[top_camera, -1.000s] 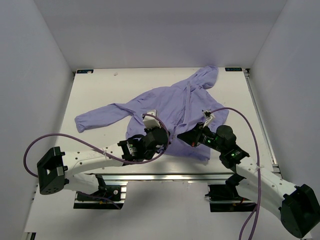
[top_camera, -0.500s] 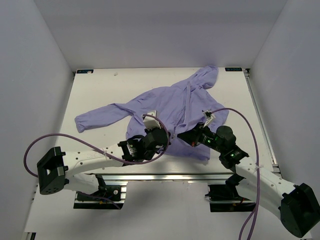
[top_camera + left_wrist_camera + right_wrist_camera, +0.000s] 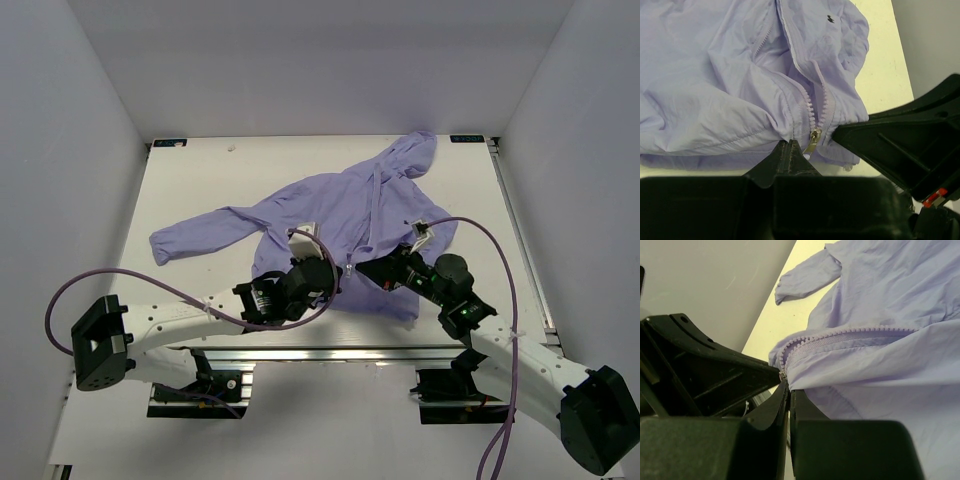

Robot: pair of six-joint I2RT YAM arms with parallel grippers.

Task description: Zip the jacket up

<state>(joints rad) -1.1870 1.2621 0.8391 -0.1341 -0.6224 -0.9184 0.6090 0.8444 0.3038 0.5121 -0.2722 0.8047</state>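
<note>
Left pincer (image 3: 789, 150), fully closed, pinching jacket (image 3: 715, 75) hem just beside zipper pull (image 3: 814, 137). Right pincer (image 3: 787, 391), also closed, gripping jacket at zipper bottom end.

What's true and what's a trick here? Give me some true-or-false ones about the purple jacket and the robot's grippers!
1. The jacket is lavender purple. True.
2. The zipper slider is pulled all the way up. False: it sits down at the bottom edge.
3. The left gripper and the right gripper are both at the jacket's bottom edge. True.
4. The jacket is folded into a neat square. False: it lies spread on the table, one sleeve stretched out sideways.
</note>
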